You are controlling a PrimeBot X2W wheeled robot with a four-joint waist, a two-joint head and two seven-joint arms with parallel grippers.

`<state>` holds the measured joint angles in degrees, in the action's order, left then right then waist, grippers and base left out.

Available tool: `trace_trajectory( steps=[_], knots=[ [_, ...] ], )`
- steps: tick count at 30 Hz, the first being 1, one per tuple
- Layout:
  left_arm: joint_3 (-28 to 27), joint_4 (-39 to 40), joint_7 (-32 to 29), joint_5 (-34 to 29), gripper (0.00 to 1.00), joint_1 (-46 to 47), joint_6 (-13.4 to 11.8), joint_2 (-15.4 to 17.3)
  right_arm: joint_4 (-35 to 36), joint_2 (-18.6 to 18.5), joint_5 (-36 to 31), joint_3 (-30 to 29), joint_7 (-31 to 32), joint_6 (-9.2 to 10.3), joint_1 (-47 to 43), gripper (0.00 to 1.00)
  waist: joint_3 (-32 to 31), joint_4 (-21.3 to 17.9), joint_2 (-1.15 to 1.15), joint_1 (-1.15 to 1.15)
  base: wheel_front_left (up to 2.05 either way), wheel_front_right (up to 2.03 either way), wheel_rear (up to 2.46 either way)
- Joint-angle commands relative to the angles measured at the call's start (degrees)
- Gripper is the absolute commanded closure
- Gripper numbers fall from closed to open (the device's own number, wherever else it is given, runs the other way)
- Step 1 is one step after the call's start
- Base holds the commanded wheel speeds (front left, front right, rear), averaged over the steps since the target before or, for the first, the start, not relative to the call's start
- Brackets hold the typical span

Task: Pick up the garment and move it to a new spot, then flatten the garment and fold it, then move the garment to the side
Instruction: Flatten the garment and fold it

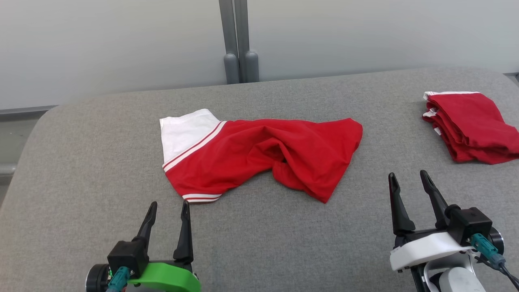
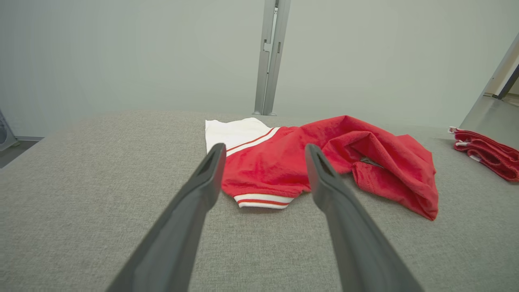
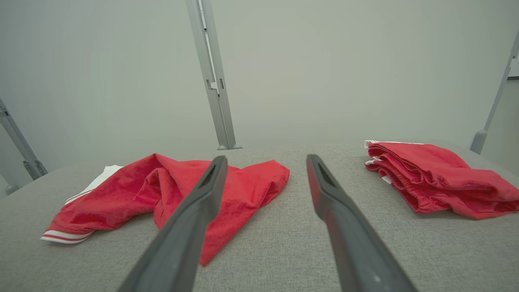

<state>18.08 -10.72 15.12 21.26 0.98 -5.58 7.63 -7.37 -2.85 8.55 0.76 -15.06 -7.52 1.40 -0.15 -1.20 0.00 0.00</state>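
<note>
Left gripper [image 1: 169, 203], right gripper [image 1: 407, 174]: spread, empty.

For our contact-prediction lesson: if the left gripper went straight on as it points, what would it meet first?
Probably the red garment, at its striped hem. The open left gripper aims there, though depth is unclear.

— Where can we pass?
— We have bare grey table [image 1: 284, 243] along our near edge, in front of the crumpled garment [image 1: 263, 150], and a wide bare strip between it and the folded red stack [image 1: 470, 125] at far right.
— What blocks us?
— Those two heaps of cloth, and, behind the table's far edge, the grey post [image 1: 240, 61] and wall [image 1: 121, 40].
</note>
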Motion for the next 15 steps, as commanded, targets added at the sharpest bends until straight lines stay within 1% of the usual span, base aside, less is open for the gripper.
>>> trace_trajectory(
  steps=[1,8,15],
  knots=[
    [-0.59,0.11,0.02,-0.56,0.00,-1.03,0.39,-0.36,-0.15,-0.08,-0.02,0.13,-0.16,0.06,-0.28,0.00,-0.06,0.04,0.00,0.00,0.00,0.00,0.00],
    [-2.32,-0.29,0.02,-2.35,0.00,-1.86,1.64,-1.67,-0.39,-0.08,-0.36,0.53,-0.16,0.06,-0.52,0.00,-0.36,0.20,0.00,0.00,0.00,0.00,0.00],
    [-3.77,-0.77,0.02,-2.81,0.00,-2.16,2.70,-2.49,-0.55,-0.08,-0.48,0.75,-0.16,0.06,-0.54,0.00,-0.38,0.27,0.00,0.00,0.00,0.00,0.00]
  ],
)
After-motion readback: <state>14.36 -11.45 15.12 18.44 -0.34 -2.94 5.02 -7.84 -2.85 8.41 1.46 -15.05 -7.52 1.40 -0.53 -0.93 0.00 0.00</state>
